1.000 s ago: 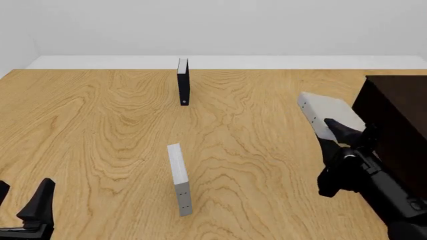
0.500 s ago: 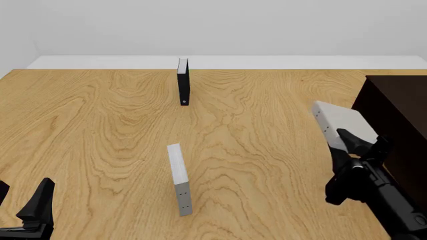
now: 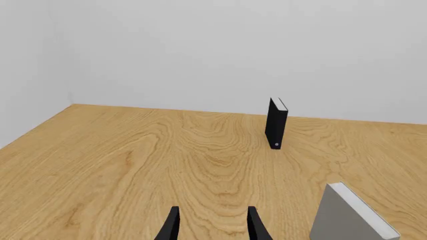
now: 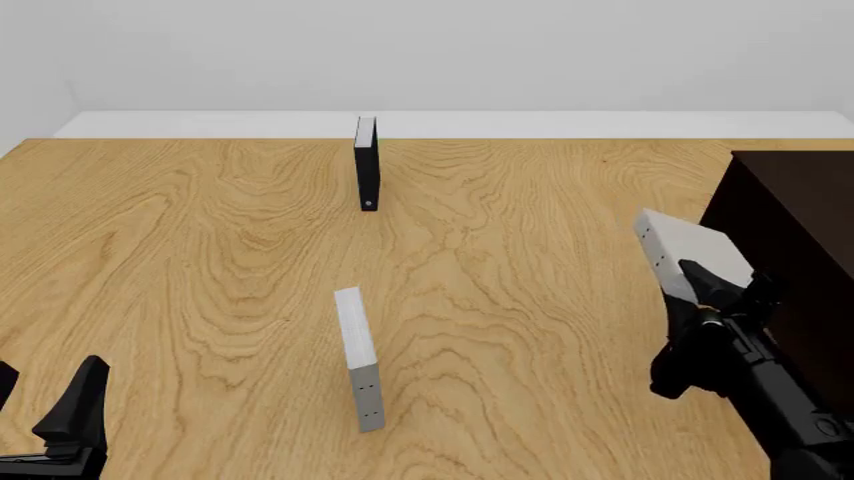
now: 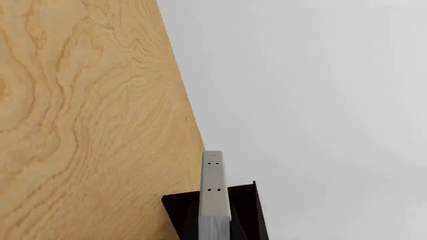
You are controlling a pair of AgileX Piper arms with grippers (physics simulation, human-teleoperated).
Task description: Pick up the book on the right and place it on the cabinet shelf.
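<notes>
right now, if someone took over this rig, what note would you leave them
Right end effector: shut on the thick light-grey hardback book, which it holds tilted, off the wooden table, just beside the very dark brown cabinet.
Left end effector: open, holding nothing, low at the near left of the table.
Not part of the job: a thin black book stands upright at the far middle, a thin grey-white book stands upright at the near middle.
Done: the book is grasped and lifted.
Left: carry it into the cabinet shelf, which these views do not show, and release.
</notes>
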